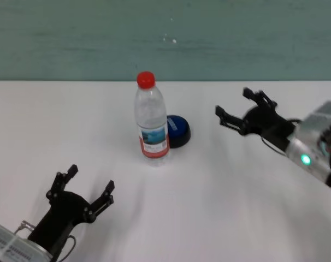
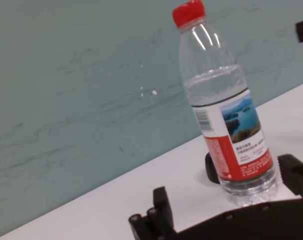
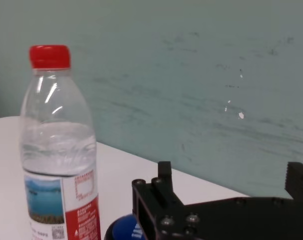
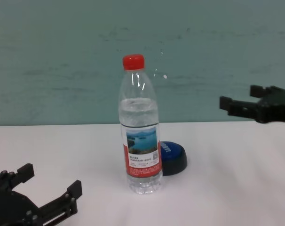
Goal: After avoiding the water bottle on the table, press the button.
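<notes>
The water bottle (image 1: 152, 123), clear with a red cap and a lake label, stands upright near the middle of the white table (image 1: 236, 191). The blue dome button (image 1: 179, 130) with a black base sits just behind it and to its right, partly hidden by it. My right gripper (image 1: 232, 102) is open and empty, raised above the table to the right of the button and apart from it. Its wrist view shows the bottle (image 3: 59, 150) and the button's edge (image 3: 122, 229). My left gripper (image 1: 91, 179) is open and empty near the table's front left edge.
A teal wall (image 1: 165, 38) runs behind the table's far edge. Bare white tabletop lies between the right gripper and the button (image 4: 174, 155), and around the bottle (image 4: 140, 141) on its left and front.
</notes>
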### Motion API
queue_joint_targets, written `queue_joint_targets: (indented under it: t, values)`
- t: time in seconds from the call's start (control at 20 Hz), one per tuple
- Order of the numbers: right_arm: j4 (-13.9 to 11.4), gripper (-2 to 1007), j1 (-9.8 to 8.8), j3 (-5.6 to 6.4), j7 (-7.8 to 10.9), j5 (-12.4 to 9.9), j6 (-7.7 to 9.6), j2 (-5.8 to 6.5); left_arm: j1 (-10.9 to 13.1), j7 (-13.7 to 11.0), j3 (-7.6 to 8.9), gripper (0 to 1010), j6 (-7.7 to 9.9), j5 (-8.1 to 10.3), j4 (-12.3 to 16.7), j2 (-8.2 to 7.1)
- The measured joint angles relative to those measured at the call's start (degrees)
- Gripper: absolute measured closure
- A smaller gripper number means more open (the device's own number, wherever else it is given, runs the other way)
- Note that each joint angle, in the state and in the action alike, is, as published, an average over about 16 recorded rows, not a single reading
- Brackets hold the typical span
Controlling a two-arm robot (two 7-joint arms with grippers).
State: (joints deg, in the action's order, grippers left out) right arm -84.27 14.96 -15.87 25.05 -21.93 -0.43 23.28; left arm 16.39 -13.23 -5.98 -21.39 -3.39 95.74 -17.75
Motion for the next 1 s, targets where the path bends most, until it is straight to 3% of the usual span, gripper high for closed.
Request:
queue_joint_targets:
  t: [0.25,0.5,0.75,1.0]
  values:
    - [-5.1,1,-4.66,1.31,-0.82,-1.7,0.01,1.8,0.0,0.0,0.0,10,0.0,0.0,0.0,0.0]
    - [-8.9,1,-8.78,2.31,-2.0,-2.9,-0.7,2.5,0.0,0.0,0.0,10,0.0,0.0,0.0,0.0]
    - [-10.9,1,-11.95,2.82,-3.29,-3.5,-1.76,2.03,0.0,0.0,0.0,10,0.0,0.0,0.0,0.0]
    - [-11.4,1,-14.3,2.75,-5.33,-2.5,-2.65,0.5,0.0,0.0,0.0,10,0.0,0.0,0.0,0.0]
